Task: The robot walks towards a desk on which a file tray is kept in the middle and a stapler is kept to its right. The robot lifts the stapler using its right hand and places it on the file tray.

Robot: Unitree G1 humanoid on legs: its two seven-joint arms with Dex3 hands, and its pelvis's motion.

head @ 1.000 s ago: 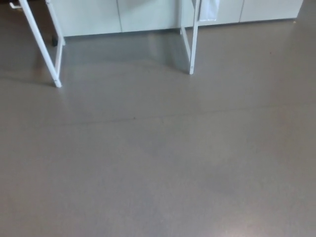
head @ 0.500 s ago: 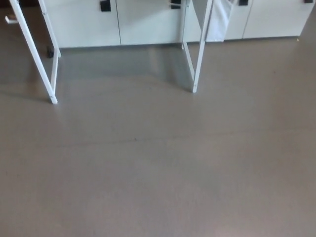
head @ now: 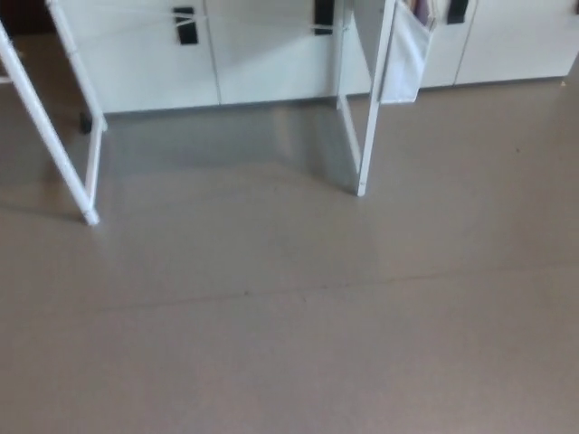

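Note:
Neither the stapler nor the file tray shows in the head view, and no desk top is visible. Only the white legs of a desk frame appear: a left leg (head: 54, 136) slanting down to the floor and a right leg (head: 371, 108) standing near the middle top. Neither of my hands is in the picture.
Grey-brown floor (head: 289, 344) fills most of the view. White cabinets (head: 262, 54) with black handles (head: 185, 25) line the back wall behind the frame. A white panel (head: 404, 54) hangs beside the right leg.
The whole picture has shifted downward, so the camera has moved: the desk legs and cabinets now sit lower and show more, including the black handles.

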